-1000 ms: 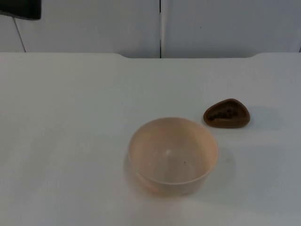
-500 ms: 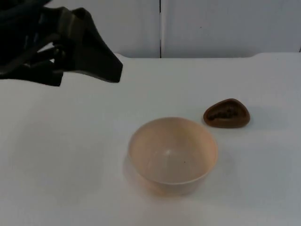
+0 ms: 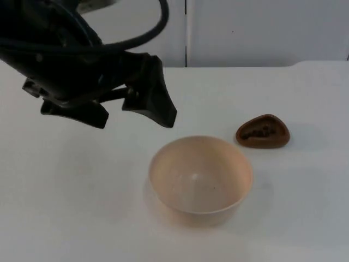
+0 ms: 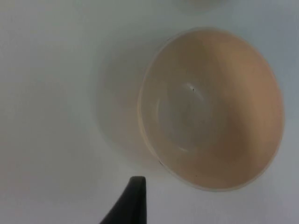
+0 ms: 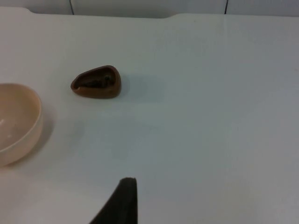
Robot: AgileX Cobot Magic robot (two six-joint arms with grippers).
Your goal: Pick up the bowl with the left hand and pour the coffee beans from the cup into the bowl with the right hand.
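We take the bowl (image 3: 200, 180) as our landmark: a pale peach, round, upright vessel standing on the white table (image 3: 65, 207), its inside bare apart from a tiny dark speck. Behind it and to its right, near but clearly apart, sits the cup (image 3: 263, 132) — a small brown, teardrop-shaped piece with dark coffee beans (image 3: 259, 132) lying inside it. Above the table behind and to the left of the bowl we see the left gripper (image 3: 133, 114), its two black fingers spread wide apart and holding nothing; the finger (image 3: 155, 98) nearer the bowl ends close to the bowl's back-left rim without touching it. In the left wrist view we look down into the bowl (image 4: 212, 109), and one black fingertip (image 4: 133, 198) stands just outside its rim, with a strip of table between them. In the right wrist view the bowl's edge (image 5: 18, 122) and the cup (image 5: 96, 83) lie side by side with bare table between them, and one black fingertip (image 5: 122, 198) of the right gripper stands well back from both — we cannot tell from this how far that gripper is spread.
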